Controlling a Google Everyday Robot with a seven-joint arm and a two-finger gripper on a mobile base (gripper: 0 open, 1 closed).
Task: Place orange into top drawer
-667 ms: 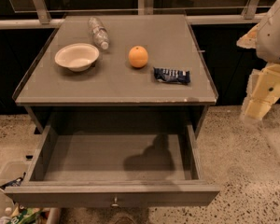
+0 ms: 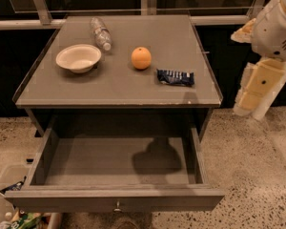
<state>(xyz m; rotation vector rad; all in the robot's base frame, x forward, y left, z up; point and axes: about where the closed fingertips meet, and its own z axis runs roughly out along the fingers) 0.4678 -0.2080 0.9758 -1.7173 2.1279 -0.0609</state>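
Grey-brown tabletop (image 2: pixel 133 89) carries four items: the orange (image 2: pixel 141 57), a white bowl (image 2: pixel 78 57), a clear plastic bottle (image 2: pixel 101 33) lying on its side, and a dark blue snack packet (image 2: pixel 176 77).

**Position of the task item.** The orange rests on the tabletop near its centre, between the bowl and the packet and apart from both. It is not in contact with the robot.

**Drawer status.** The top drawer (image 2: pixel 86 163) is pulled out toward the camera, with its knob (image 2: pixel 117 206) at the centre of the front panel. The interior floor shows only a shadow; no object lies inside.

**Gripper status.** The gripper (image 2: pixel 251 106) hangs off the right edge of the tabletop, beside the cabinet, pointing downward and well apart from the orange. It is spread open. Nothing is seen in its grasp.

**Progress assessment.**
1. Drawer access: complete, judged from the open drawer.
2. Approach to the orange: not yet done.
3. Grasp and lift: not yet done.
4. Transfer over the drawer and release: not yet done.

The task appears to be at an early stage: the receptacle is ready, and the whole pick-and-place sequence is left to perform.
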